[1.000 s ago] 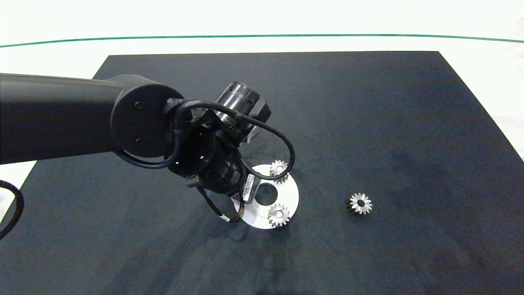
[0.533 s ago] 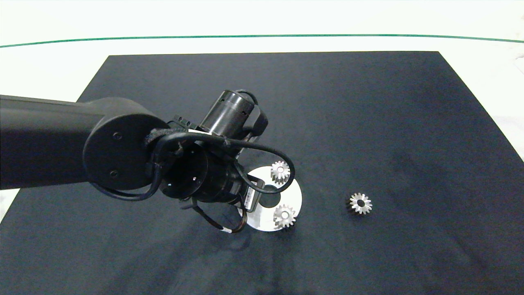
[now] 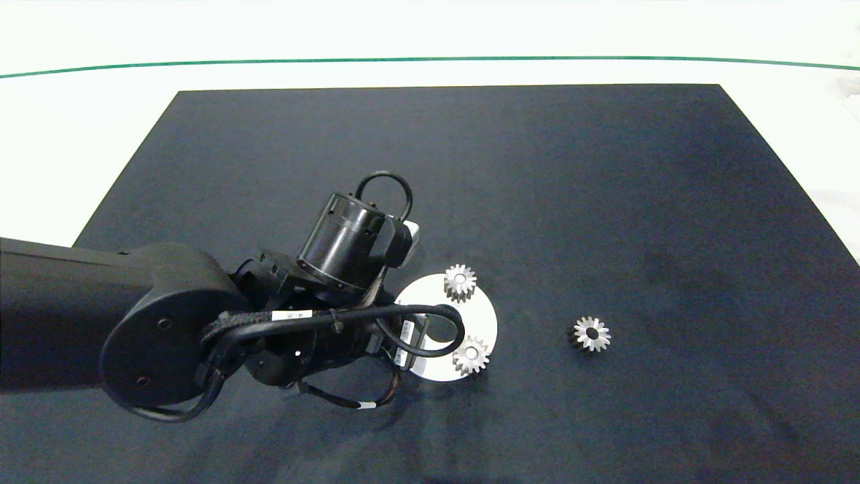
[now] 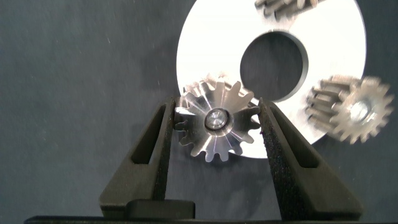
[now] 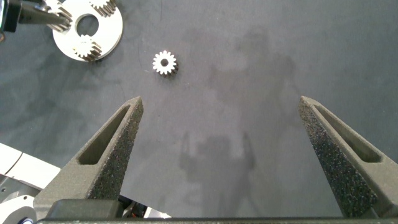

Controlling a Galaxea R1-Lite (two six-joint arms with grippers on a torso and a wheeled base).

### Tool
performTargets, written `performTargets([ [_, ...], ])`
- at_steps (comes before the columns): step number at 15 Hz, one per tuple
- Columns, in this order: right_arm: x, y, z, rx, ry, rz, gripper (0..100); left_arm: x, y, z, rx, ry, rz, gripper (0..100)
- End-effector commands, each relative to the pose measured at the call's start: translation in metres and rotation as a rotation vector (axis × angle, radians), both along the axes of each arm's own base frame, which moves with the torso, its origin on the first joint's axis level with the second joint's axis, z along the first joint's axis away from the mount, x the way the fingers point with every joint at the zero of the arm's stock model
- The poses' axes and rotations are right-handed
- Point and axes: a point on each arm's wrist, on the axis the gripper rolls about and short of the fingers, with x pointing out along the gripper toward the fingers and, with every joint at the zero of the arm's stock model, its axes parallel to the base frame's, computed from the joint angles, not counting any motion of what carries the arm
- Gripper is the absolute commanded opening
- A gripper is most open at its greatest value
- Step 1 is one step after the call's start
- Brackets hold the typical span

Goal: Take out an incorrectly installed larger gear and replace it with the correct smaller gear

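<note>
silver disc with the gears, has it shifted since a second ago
Yes. The silver disc has slid slightly right, toward the loose gear, which has stayed put on the black mat.

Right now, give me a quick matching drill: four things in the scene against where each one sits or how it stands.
Things
1. larger gear
2. loose gear
3. left tool
4. right tool

States
A. open, hovering over bare mat
B. lying on the dark mat, apart from the disc
C. on the disc's rim, between two foam pads
D. straddling a gear mounted on the disc

Pairs: 1-C, 2-B, 3-D, 4-A
</note>
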Motion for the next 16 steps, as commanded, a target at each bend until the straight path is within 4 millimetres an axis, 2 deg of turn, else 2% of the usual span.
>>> performTargets([
  [1, -0.001, 0.0, 0.0, -0.001, 0.0, 0.001, 100, -0.002, 0.002, -0.006, 0.003, 0.002, 0.003, 28],
  [16, -0.001, 0.0, 0.0, 0.0, 0.001, 0.001, 100, 0.004, -0.003, -0.029, 0.018, 0.014, -0.001, 28],
])
